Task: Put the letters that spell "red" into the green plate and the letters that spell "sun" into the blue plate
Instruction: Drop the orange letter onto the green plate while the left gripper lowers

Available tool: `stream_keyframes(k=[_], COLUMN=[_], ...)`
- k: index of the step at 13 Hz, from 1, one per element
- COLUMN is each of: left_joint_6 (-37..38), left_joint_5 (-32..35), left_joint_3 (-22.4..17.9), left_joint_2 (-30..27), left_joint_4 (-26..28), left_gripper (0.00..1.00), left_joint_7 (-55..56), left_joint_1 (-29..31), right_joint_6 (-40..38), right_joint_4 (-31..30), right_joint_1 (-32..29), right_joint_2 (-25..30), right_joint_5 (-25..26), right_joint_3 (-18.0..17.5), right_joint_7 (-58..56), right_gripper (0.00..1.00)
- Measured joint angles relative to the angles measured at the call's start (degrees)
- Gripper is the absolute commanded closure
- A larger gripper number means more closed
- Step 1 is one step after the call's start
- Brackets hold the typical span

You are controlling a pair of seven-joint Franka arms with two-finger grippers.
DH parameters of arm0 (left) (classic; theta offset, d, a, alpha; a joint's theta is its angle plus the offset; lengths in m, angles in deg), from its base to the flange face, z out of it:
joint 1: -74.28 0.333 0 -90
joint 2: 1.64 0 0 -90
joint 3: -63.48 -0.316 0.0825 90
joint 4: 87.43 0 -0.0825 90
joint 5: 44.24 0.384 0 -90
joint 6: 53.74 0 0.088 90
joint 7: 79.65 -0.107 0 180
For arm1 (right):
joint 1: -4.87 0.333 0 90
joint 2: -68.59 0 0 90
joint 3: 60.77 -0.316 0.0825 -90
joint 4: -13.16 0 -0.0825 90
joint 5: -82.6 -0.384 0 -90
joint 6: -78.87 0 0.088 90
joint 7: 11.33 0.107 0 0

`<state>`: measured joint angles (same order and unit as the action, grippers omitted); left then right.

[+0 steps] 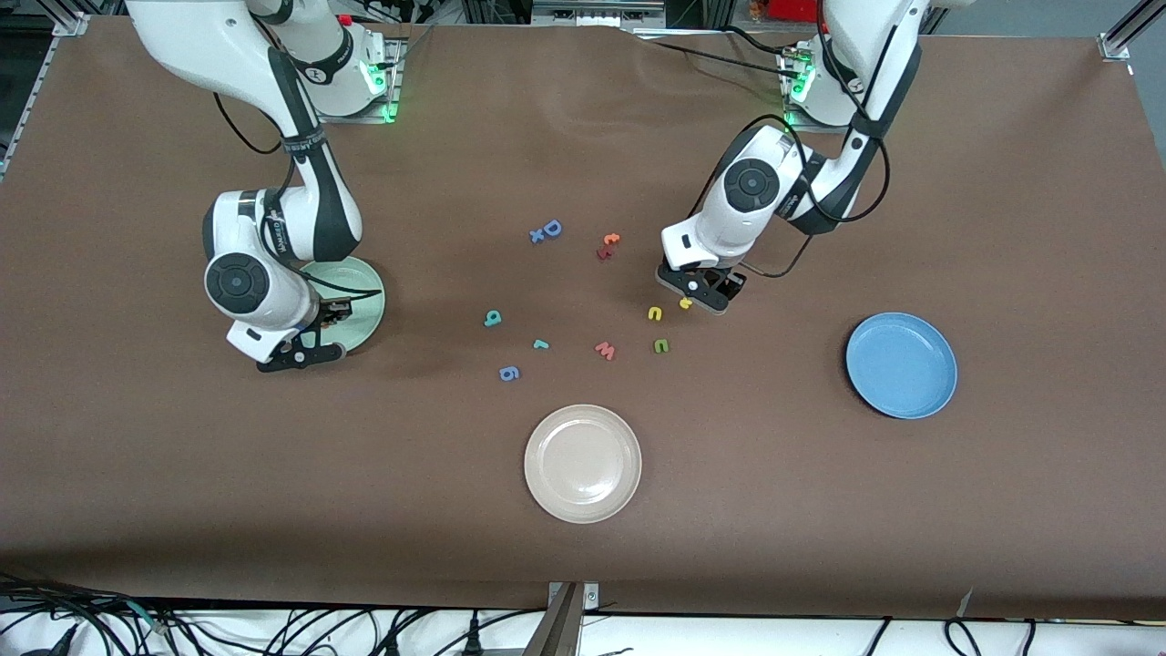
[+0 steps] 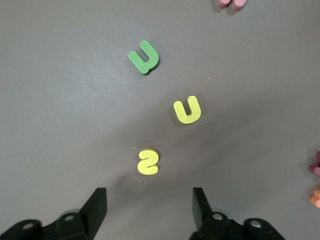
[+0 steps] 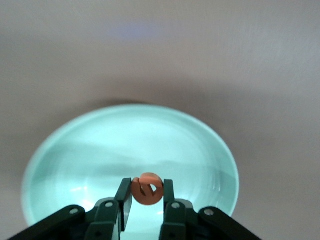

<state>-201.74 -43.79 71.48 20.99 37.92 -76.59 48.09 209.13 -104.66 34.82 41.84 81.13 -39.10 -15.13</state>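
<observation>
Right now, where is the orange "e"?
The right gripper is shut on the orange "e" over the green plate, at the right arm's end of the table.

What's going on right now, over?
Right claw shut on orange "e" over green plate. Left claw open over yellow "s". Nothing blocking.
</observation>
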Motion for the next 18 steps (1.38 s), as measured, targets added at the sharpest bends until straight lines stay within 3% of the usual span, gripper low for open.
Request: stream_keyframes(k=[1,2,3,9,10,13,15,18], left_joint_6=[-0.96,-1.80,-2.33,-5.05,-5.20,-6.20,-6.25,-6.26], left_joint_5=[0.84,1.19,1.26,1.27,1.27,1.28,1.28,1.28], left_joint_3=[-0.71,-1.60,-2.09,-3.56,-3.56,-4.16,-4.32,-4.41], left_joint_2=[0.77,1.49,2.03,4.20,4.45,4.93,4.85,4.86], left_joint_4=[0.03,0.04,0.04,0.03,0.03,-0.07,-0.29,-0.45], left_gripper=[0.26,0.27,0.28,0.29,0.29,0.47,0.52,0.51], left_joint_7=[0.00,0.00,0.00,-0.01,-0.01,0.00,0.00,0.00], left_joint_1=[-0.80,-1.57,-2.01,-3.15,-3.47,-4.45,-4.68,-4.74], right_joint_6=[1.58,2.26,2.37,1.20,-0.42,-3.85,-3.85,-3.34], right_joint_4=[-2.00,-3.01,-3.29,-2.24,-1.70,0.28,1.30,2.60], right_joint_1=[-0.71,-1.33,-1.65,-1.34,-1.18,-0.49,0.23,1.81], right_joint_2=[-0.21,-0.35,-0.39,2.88,4.31,7.02,7.02,6.47], right_joint_5=[0.00,0.00,0.00,-0.17,-0.25,-0.32,-0.32,-0.31], right_joint_3=[0.02,0.03,0.03,-0.51,-1.61,-8.78,-12.91,-15.83], right_joint_7=[0.01,0.01,0.01,1.13,3.33,17.66,28.14,41.14], right_gripper=[0.78,0.62,0.23,0.22,0.22,0.23,0.23,0.24])
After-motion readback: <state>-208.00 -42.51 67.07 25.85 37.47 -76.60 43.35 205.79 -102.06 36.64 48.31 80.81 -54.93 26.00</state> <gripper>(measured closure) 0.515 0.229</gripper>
